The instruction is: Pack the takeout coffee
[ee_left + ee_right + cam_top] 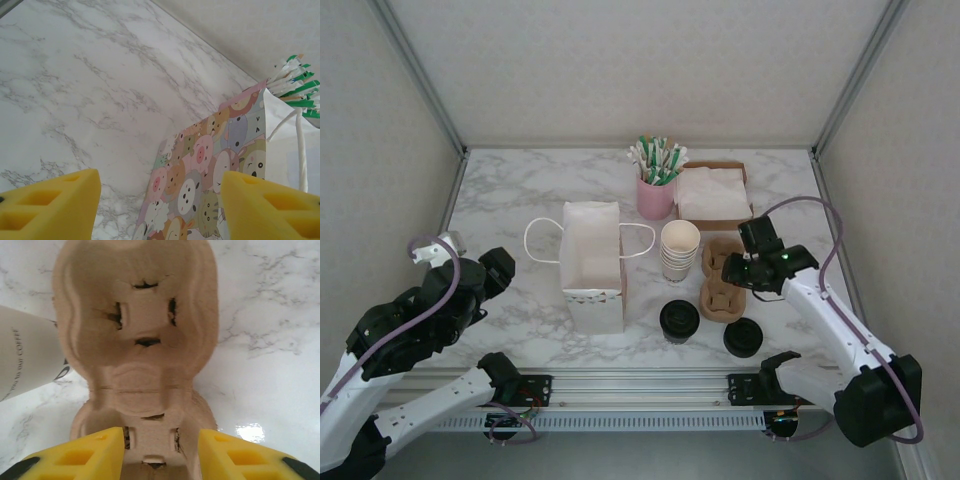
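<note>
over the carrier, the right end effector hangs open — a skewed pinch could crumple it or topple the takeout coffee — left end effector open too.

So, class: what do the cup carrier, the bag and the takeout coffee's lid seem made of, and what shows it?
Cup carrier: moulded paper pulp, apparently; matte tan, fibrous, ragged slot edges.
Bag: likely paper; crisp folds, flat printed animal pattern.
Takeout coffee lid: probably plastic; smooth, black, faint sheen.
</note>
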